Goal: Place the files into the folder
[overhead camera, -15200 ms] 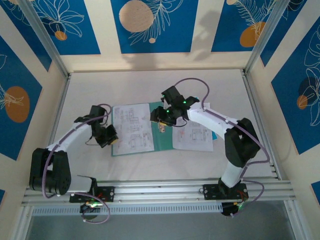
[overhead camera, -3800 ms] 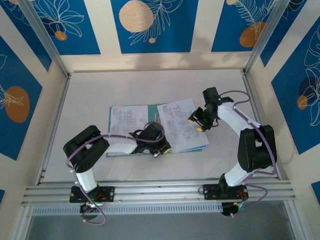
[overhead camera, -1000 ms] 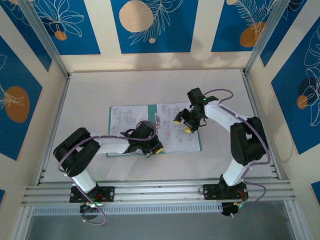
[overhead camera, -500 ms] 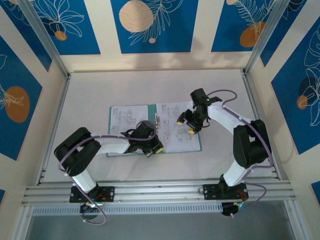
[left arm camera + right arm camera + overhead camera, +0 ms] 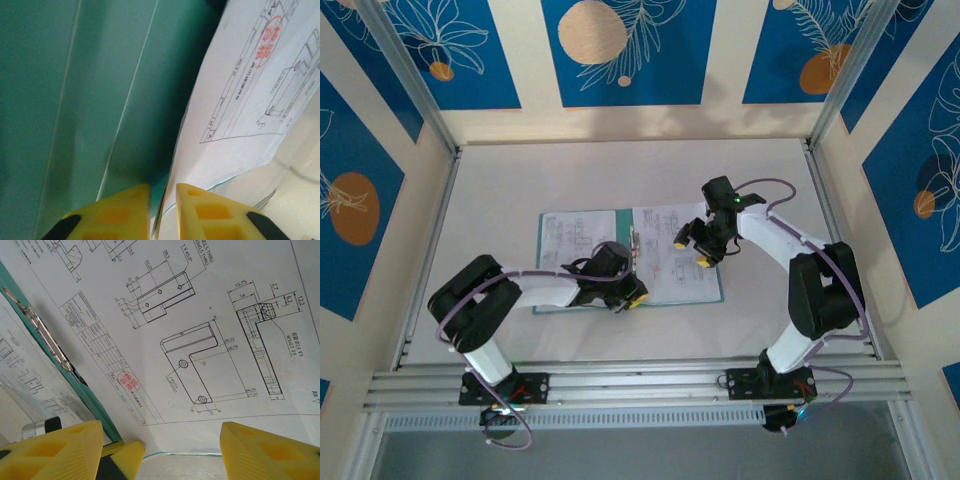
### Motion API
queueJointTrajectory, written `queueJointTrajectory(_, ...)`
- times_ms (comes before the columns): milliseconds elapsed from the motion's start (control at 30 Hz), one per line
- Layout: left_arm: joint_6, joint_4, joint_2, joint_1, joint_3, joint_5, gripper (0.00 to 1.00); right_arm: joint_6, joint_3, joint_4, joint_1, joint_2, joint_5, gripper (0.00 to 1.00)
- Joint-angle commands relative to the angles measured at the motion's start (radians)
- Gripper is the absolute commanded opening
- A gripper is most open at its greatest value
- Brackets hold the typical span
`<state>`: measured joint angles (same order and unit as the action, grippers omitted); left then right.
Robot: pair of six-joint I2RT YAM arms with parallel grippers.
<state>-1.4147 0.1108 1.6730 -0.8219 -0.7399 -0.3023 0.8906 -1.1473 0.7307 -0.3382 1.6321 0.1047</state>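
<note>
Left tool point(image 5: 163, 207) slightly spread at files point(image 5: 240, 110) edge | right tool point(image 5: 162, 455) spread wide above | risk: we snag files when lifting, sliding them off folder point(image 5: 75, 100).

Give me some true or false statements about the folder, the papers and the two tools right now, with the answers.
The teal-green folder lies open on the table. True.
The right tool is clamped on a sheet. False: its fingers stand wide apart over the printed sheet on the folder's right half.
That sheet carries a red stamp. True.
The left tool sits at the folder's far edge. False: it is at the near edge, by the spine.
</note>
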Motion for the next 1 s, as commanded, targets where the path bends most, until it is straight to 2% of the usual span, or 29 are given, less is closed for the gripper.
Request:
queueJointTrajectory(0,0.017,-0.081,-0.053,0.006,-0.022,0.028,0.3,-0.015,-0.005,0.03,0.005,-0.038,-0.001,0.64)
queueJointTrajectory(267,0.045,-0.197,-0.138,0.004,-0.033,0.059,0.44,-0.015,-0.037,0.03,-0.007,-0.025,0.0,0.64)
queueJointTrajectory(367,0.071,-0.275,-0.178,0.006,-0.05,0.08,0.44,-0.014,-0.062,0.023,-0.024,-0.005,-0.002,0.64)
queueJointTrajectory(467,0.102,-0.367,-0.205,0.018,-0.057,0.097,0.39,-0.012,-0.105,0.012,-0.049,0.029,0.003,0.6)
queueJointTrajectory(500,0.114,-0.394,-0.213,0.03,-0.055,0.098,0.35,-0.013,-0.124,0.007,-0.057,0.048,0.005,0.56)
queueJointTrajectory(567,0.139,-0.442,-0.23,0.053,-0.053,0.106,0.26,-0.015,-0.161,0.0,-0.074,0.086,0.009,0.4)
queueJointTrajectory(633,0.172,-0.481,-0.242,0.086,-0.052,0.104,0.19,-0.013,-0.21,-0.001,-0.088,0.136,0.013,0.2)
queueJointTrajectory(700,0.208,-0.518,-0.246,0.123,-0.056,0.1,0.11,-0.016,-0.255,-0.004,-0.103,0.18,0.014,0.08)
queueJointTrajectory(800,0.265,-0.55,-0.24,0.176,-0.062,0.1,0.06,-0.025,-0.327,-0.007,-0.12,0.247,0.01,0.01)
queueJointTrajectory(967,0.325,-0.578,-0.207,0.225,-0.063,0.113,0.01,-0.031,-0.439,-0.002,-0.14,0.364,0.012,0.0)
